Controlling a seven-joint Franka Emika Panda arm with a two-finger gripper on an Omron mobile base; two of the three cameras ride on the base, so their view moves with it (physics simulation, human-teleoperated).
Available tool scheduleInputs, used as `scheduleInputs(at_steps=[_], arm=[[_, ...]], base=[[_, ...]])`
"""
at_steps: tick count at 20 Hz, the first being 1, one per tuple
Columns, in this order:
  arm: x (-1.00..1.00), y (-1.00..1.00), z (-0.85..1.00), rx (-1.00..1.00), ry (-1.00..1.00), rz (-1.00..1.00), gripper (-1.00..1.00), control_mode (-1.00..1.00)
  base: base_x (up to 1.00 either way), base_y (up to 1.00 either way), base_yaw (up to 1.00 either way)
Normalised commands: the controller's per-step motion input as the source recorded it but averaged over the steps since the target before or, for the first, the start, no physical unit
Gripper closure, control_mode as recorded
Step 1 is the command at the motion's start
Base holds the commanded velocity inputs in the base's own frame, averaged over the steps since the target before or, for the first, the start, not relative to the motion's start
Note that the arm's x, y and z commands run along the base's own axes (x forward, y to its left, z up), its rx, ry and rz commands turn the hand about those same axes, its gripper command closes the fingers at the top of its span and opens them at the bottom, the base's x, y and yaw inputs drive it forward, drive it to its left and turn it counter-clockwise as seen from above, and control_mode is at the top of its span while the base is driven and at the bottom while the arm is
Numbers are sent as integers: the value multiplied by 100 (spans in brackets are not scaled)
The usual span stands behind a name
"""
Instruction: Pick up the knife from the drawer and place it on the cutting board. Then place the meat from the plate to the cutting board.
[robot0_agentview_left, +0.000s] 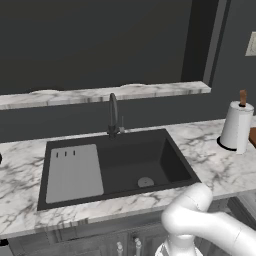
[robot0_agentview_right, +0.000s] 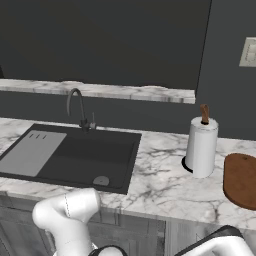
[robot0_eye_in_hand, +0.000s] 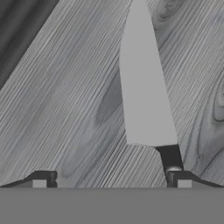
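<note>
Up close in the hand view, the end effector (robot0_eye_in_hand: 111, 179) is hanging released, jaws spread wide, over the knife (robot0_eye_in_hand: 146, 96) lying on grey wood grain, handle by one fingertip. The right base view is showing the cutting board (robot0_agentview_right: 242, 180) at the worktop's (robot0_agentview_right: 160, 175) right edge.

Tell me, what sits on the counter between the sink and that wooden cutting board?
A paper towel roll on its holder stands between the sink and the cutting board, seen in the right base view.
</note>
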Motion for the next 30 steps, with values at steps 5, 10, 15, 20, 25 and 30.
scheduleInputs(at_steps=[5, 10, 15, 20, 25, 30], arm=[[6, -8, -14, 0, 0, 1, -100, -100], [5, -2, -22, 0, 0, 0, -100, -100], [2, 0, -21, 0, 0, 0, -100, -100], [2, 0, -15, 0, 0, 0, -100, -100], [4, 0, -18, 0, 0, 0, -100, -100], [0, 0, -17, 0, 0, 0, -100, -100]], base=[[0, 0, 0], [0, 0, 0], [0, 0, 0], [0, 0, 0], [0, 0, 0], [0, 0, 0]])
